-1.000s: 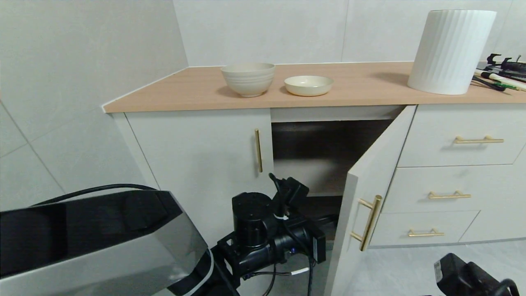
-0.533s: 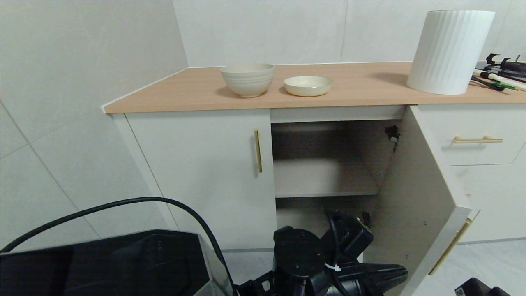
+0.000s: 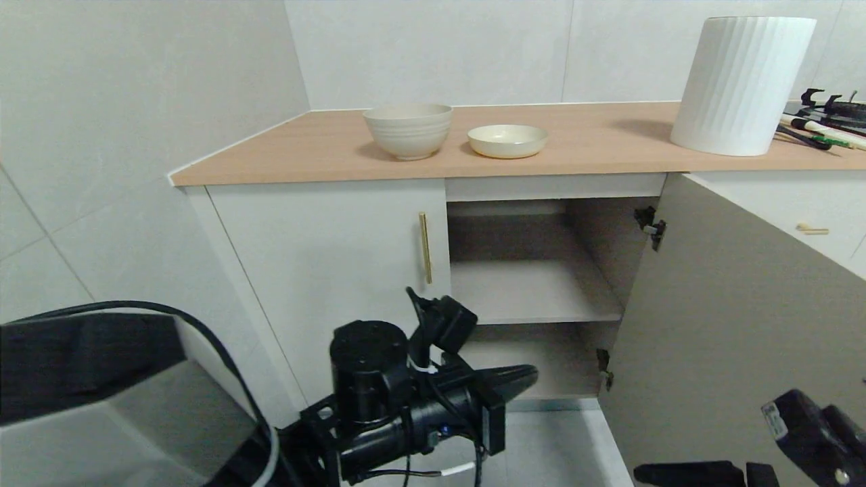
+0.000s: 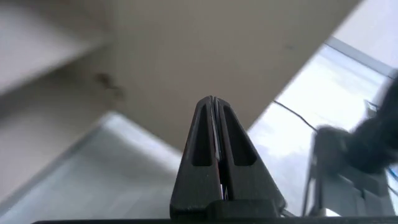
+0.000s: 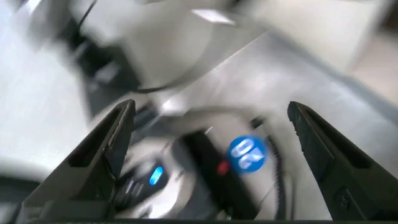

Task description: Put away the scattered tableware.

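The cabinet door (image 3: 731,311) stood wide open below the desk (image 3: 298,155), baring an inner shelf (image 3: 534,291) that was probably where the tableware was meant to go. A deep bowl (image 3: 408,130) and a shallow dish (image 3: 507,140) sat just beside each other on the desk, neither one held. The left hand (image 3: 526,374) hung low before the opening. The left wrist view showed its fingers pressed together on nothing, a detail harder to read from the head view. The right wrist view showed the right hand (image 5: 211,107) spread wide and empty above the floor. A ribbed white canister (image 3: 744,84) stood farther right on the desk.
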